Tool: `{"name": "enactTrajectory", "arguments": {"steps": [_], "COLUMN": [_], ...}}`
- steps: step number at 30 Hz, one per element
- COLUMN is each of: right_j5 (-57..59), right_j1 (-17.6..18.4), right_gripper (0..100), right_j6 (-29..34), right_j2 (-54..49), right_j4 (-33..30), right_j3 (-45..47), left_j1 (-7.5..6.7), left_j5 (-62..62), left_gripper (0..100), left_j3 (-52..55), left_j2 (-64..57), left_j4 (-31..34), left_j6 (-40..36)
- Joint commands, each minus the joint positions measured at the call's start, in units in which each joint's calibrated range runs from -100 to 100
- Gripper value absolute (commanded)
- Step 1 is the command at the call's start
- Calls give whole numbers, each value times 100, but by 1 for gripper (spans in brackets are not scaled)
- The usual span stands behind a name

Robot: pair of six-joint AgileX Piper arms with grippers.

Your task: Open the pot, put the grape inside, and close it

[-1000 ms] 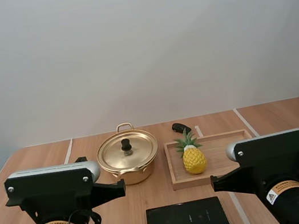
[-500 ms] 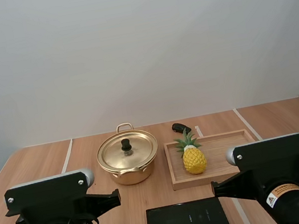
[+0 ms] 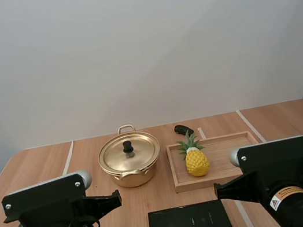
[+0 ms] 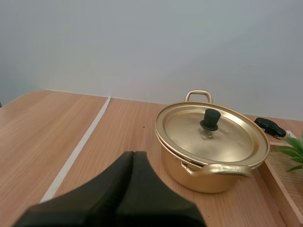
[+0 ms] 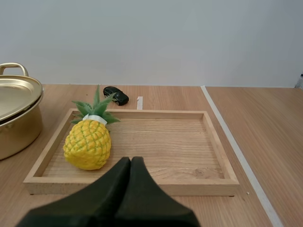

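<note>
High view: lidded pot sits left of a wooden tray holding a pineapple. Left gripper and right gripper each have fingers pressed together.

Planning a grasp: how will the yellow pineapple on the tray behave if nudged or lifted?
The yellow pineapple seems to lie sideways in the wooden tray, so its rounded body may roll if nudged. Its bumpy skin probably aids grip; the leaves likely flex.
</note>
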Motion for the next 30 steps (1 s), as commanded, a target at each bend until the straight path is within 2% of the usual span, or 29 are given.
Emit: {"name": "enactTrajectory", "arguments": {"steps": [1, 12, 15, 19, 22, 24, 30], "right_j5": [10, 10, 10, 10, 10, 10, 10], "right_j1": [17, 17, 17, 17, 17, 17, 17], "right_gripper": [0, 0, 0, 0, 0, 0, 0], "right_j6": [0, 0, 0, 0, 0, 0, 0], "right_j2": [-43, -43, -43, -43, -43, -43, -43], "right_j4": [-1, -1, -1, -1, -1, -1, -1], "right_j3": [6, 6, 6, 6, 6, 6, 6], "left_j1": [7, 7, 7, 14, 108, 160, 246], "left_j5": [-54, -67, -67, -146, -246, -263, -263], "left_gripper": [0, 0, 0, 0, 0, 0, 0], "left_j3": [9, 9, 9, 9, 9, 9, 9], "left_j2": [-23, -23, -23, -23, -23, -23, -23], "left_j4": [-23, -49, -440, -1244, -1892, -2099, -2121], "left_j6": [-59, -59, -34, 1068, 1860, 2054, 2057]}}
